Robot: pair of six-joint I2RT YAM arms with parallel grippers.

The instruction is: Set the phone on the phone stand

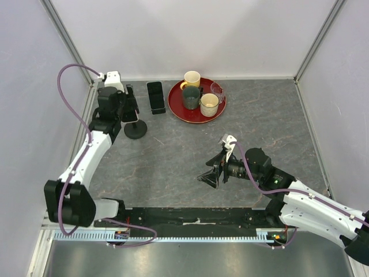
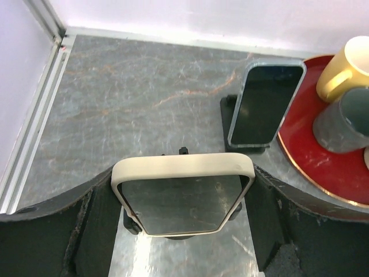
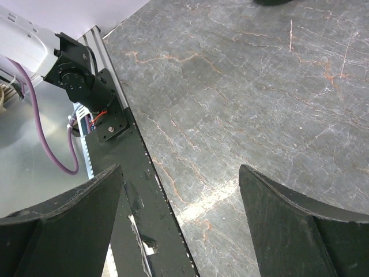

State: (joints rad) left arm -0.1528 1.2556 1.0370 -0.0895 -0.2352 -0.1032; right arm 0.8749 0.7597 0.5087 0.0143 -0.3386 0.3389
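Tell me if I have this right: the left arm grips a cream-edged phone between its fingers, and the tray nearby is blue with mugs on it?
Not quite: the tray is red, not blue, as the top view shows. The rest stands: the left gripper grips the cream-edged phone between its fingers, and mugs sit on the tray.

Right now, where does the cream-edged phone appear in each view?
Top external: the phone upper left, at the phone stand.
Left wrist: bottom centre, in the foreground.
Right wrist: not in it.
Shared landmark: the red tray, right of the phone in top and left wrist views.
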